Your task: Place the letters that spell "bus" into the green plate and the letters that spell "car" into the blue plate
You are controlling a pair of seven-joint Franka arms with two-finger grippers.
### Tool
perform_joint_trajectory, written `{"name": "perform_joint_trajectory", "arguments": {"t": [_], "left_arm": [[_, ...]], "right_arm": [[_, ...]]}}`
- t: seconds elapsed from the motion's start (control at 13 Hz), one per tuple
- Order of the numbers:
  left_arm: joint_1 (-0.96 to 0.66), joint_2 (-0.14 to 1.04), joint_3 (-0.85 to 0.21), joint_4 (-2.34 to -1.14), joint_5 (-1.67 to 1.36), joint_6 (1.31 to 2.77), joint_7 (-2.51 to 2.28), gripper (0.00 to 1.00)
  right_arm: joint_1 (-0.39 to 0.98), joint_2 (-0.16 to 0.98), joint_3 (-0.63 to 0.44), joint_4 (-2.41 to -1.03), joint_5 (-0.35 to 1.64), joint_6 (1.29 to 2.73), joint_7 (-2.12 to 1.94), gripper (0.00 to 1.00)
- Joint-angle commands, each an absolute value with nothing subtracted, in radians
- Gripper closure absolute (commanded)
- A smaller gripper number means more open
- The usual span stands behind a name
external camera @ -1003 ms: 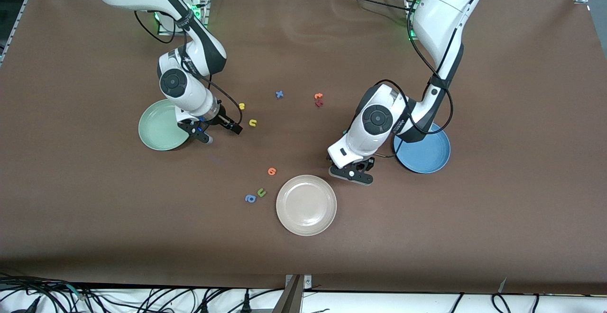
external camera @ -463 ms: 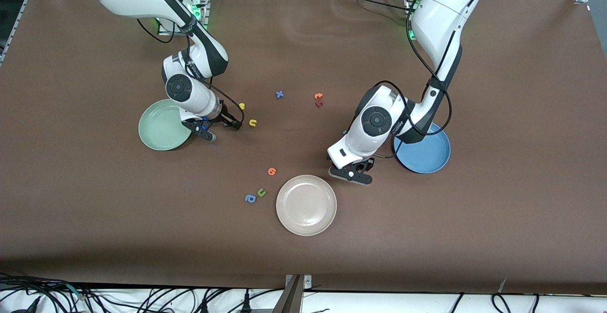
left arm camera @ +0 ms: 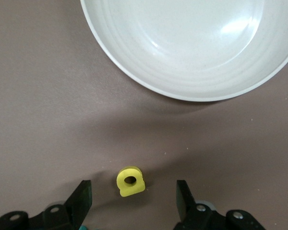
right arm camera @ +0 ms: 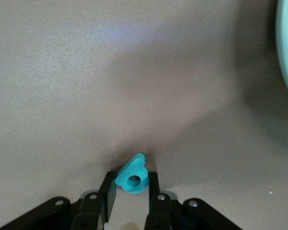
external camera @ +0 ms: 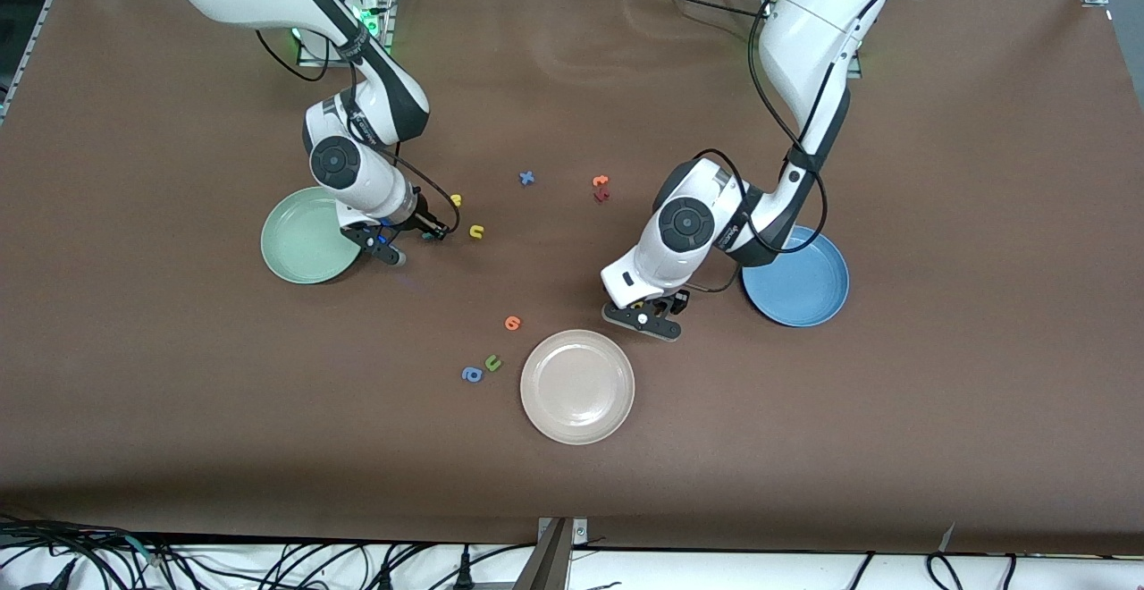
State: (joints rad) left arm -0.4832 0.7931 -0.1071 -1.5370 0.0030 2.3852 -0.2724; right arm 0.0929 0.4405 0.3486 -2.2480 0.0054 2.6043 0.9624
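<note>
My right gripper point(right arm camera: 132, 181) is shut on a teal "b" point(right arm camera: 133, 177), low over the table beside the pale green plate point(external camera: 299, 241). In the front view the right gripper point(external camera: 418, 234) partly hides that letter. A yellow "s" point(external camera: 456, 200) and a yellow "c" point(external camera: 477, 231) lie just past it toward the table's middle. My left gripper point(left arm camera: 133, 188) stands open, its jaws on either side of a yellow "a" point(left arm camera: 130, 181) on the table. The left gripper point(external camera: 645, 317) is between the beige plate point(external camera: 577, 386) and the blue plate point(external camera: 804, 290).
A blue "x" point(external camera: 526, 178), an orange letter point(external camera: 601, 181) and a dark red one point(external camera: 601, 196) lie mid-table. Nearer the front camera are another orange letter point(external camera: 512, 323), a green "u" point(external camera: 492, 362) and a blue "a" point(external camera: 472, 375).
The right gripper's fingers have shut on the teal "b". The left arm has shifted a little away from the blue plate, toward the beige plate.
</note>
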Motion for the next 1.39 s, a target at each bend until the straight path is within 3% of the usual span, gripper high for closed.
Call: {"name": "perform_joint_trajectory", "arguments": {"t": [0.0, 0.23, 0.39, 0.54, 0.77, 0.93, 1.31], "left_arm": [[-0.495, 0.831, -0.098, -1.503, 0.032, 2.376, -0.267, 0.21], [-0.494, 0.847, -0.098, -1.503, 0.077, 2.376, -0.267, 0.22], [-0.492, 0.847, -0.098, -1.503, 0.080, 2.376, -0.265, 0.36], [-0.492, 0.845, -0.098, -1.500, 0.078, 2.376, -0.265, 0.43], [-0.492, 0.841, -0.098, -1.502, 0.078, 2.376, -0.238, 0.57], [-0.492, 0.839, -0.097, -1.502, 0.080, 2.376, -0.236, 0.74], [-0.489, 0.831, -0.097, -1.500, 0.081, 2.373, -0.226, 0.81]], "right_arm": [[0.091, 0.431, 0.338, -2.257, -0.002, 2.589, 0.973, 0.81], [0.089, 0.310, 0.319, -2.228, -0.002, 2.389, 0.968, 0.81], [0.089, 0.243, 0.296, -2.151, -0.003, 2.167, 0.962, 0.81], [0.087, 0.213, 0.229, -2.086, -0.005, 2.009, 0.864, 0.81], [0.087, 0.198, 0.100, -2.089, -0.005, 1.988, 0.613, 0.81], [0.087, 0.218, 0.014, -2.095, -0.005, 2.005, 0.447, 0.81], [0.086, 0.285, -0.064, -2.193, -0.005, 2.230, 0.260, 0.81]]}}
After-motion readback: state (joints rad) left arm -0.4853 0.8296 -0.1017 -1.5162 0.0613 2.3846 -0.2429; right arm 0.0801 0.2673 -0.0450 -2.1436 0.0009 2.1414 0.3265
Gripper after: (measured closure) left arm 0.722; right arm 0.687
